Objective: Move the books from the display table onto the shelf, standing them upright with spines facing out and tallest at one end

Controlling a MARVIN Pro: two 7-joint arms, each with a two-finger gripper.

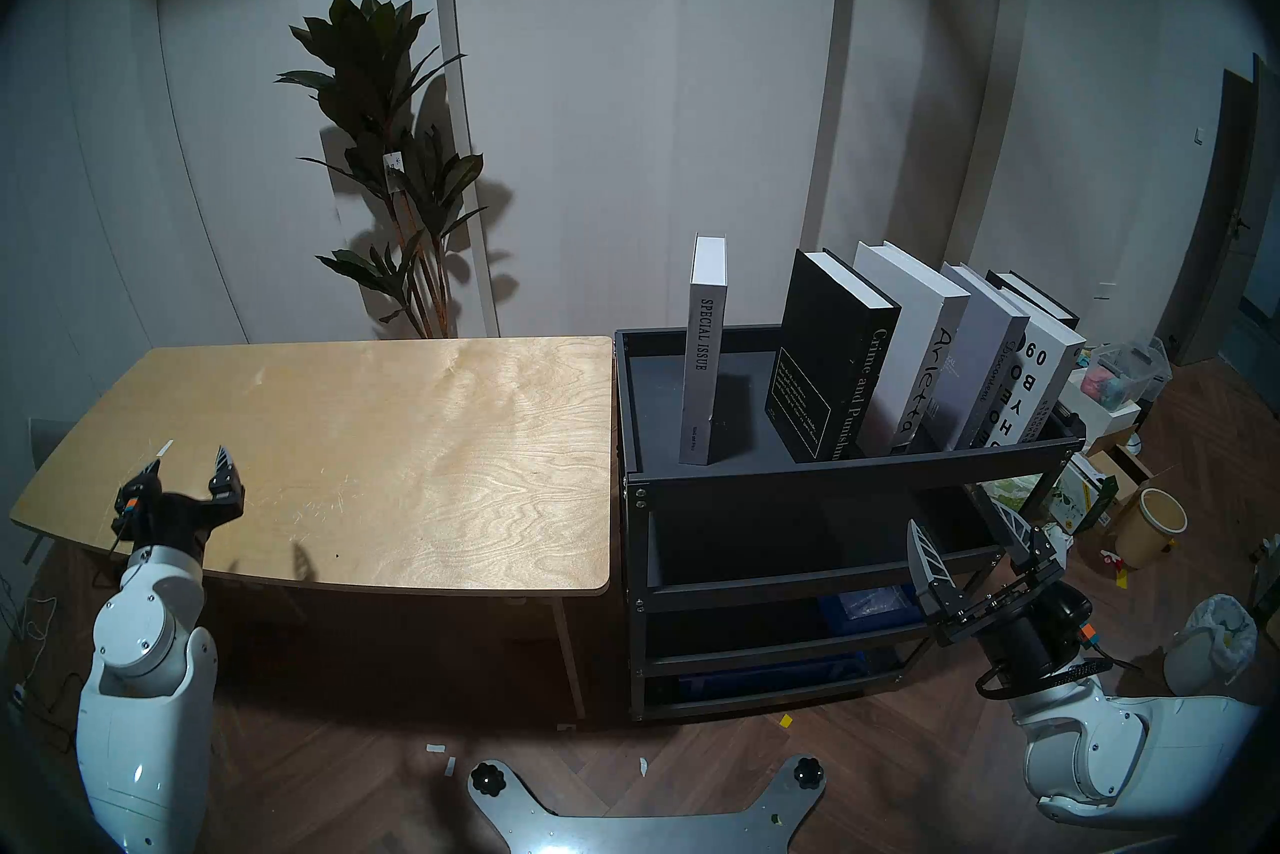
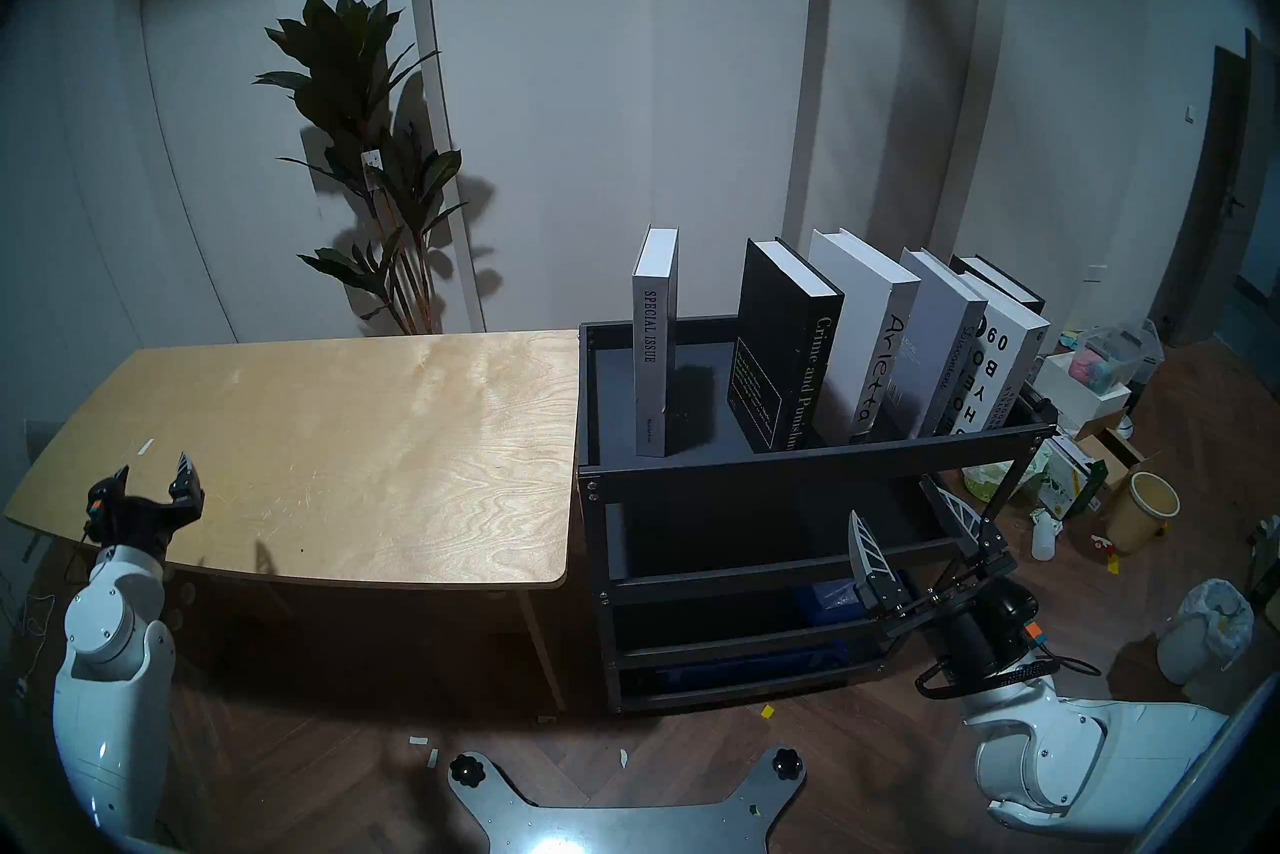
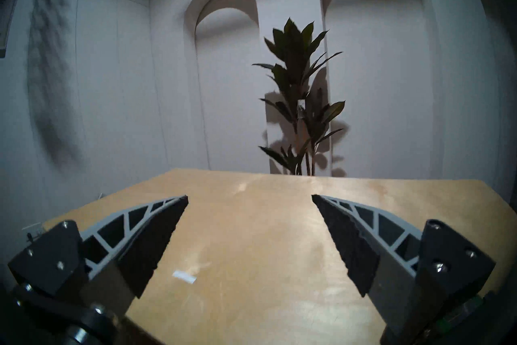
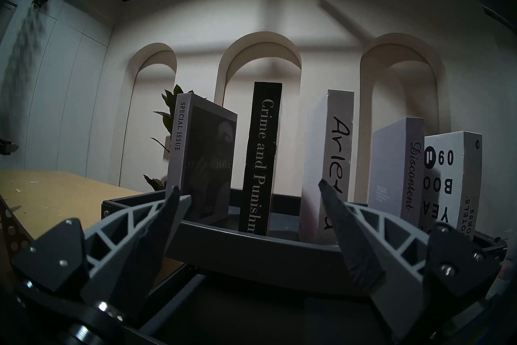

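- On top of the shelf (image 1: 838,475), in its raised-rim tray, all the books are standing with spines facing the robot.
- Furthest to the robot's left is the grey SPECIAL ISSUE book (image 1: 705,350), pretty much upright and on its own, with a clear gap before the next one.
- Next comes the black Crime and Punishment book (image 1: 831,357), then the white Arietta book (image 1: 914,340), then the grey Discontent book (image 1: 983,357), then a white book with big black letters (image 1: 1046,378). These all stand pretty much upright in a row.
- Behind that last white one a dark book (image 1: 1035,298) peeks out; its spine isn't readable from here.
- Display table (image 1: 360,450) sits right beside the shelf, edges looking like they touch or nearly so. Only a little white strip of tape (image 1: 166,448) lies on it near the left corner.
- Left gripper (image 1: 185,471) hovers over the table's front-left corner, fingers spread apart, nothing between them. Wrist view shows the same thing: bare wood between the pads.
- Right gripper (image 1: 966,523) hangs in front of the shelf, lower than the top tray, also spread wide and empty, pointed up at the books.
- A potted plant (image 1: 388,159) stands behind the table against the wall.
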